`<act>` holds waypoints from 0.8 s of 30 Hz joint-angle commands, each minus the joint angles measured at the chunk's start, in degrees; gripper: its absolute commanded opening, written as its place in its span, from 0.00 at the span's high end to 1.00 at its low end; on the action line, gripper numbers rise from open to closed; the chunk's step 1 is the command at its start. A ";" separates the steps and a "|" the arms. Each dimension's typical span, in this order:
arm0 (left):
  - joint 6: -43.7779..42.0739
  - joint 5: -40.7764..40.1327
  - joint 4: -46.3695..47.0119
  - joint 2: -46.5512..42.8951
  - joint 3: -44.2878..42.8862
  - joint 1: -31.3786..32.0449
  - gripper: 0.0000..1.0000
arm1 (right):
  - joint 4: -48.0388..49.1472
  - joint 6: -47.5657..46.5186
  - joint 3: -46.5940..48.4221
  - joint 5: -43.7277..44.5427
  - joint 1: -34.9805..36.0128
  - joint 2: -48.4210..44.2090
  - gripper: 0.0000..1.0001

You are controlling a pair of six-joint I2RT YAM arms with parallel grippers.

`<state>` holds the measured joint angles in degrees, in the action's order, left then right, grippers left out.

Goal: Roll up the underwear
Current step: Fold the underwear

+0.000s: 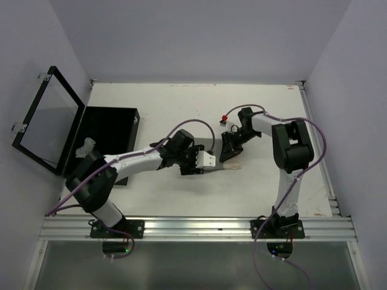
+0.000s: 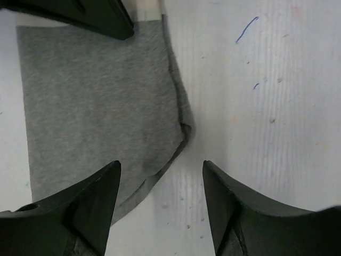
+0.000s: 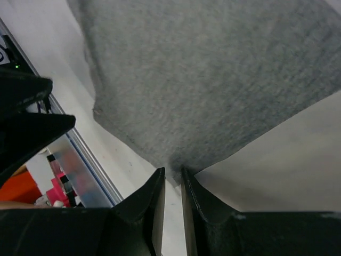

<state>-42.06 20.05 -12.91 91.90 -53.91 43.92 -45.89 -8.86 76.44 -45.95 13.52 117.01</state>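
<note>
A heather grey underwear (image 2: 96,101) lies flat on the white table, seen small in the top view between the two arms (image 1: 208,146). My left gripper (image 2: 160,166) hovers open over its lower left edge, one fingertip (image 2: 109,176) above the cloth, the other above bare table. In the top view this gripper (image 1: 211,163) sits just left of the right one (image 1: 228,151). My right gripper (image 3: 173,173) is shut on a corner of the same underwear (image 3: 213,80). A cream strip (image 2: 149,8) shows at the garment's right edge.
A flat black box (image 1: 112,127) with its hinged lid (image 1: 45,121) standing open is at the left of the table, a pale item (image 1: 87,145) inside it on the left. An aluminium rail (image 1: 193,228) runs along the near edge. White walls close in both sides.
</note>
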 commanded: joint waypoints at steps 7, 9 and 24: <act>-0.91 -5.02 10.97 5.04 1.00 9.51 0.36 | 0.71 -0.45 -2.35 2.09 -0.60 4.45 0.79; -1.70 -5.99 11.32 5.66 1.26 10.56 0.38 | 0.89 -0.37 -2.09 2.45 -0.69 4.37 0.80; -2.49 -14.60 15.01 5.75 7.24 11.19 0.53 | 3.70 0.25 -2.62 2.45 -1.91 -2.66 0.70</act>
<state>-43.20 8.12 0.73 98.21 -49.19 54.87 -45.21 -7.88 74.19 -46.02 12.67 118.52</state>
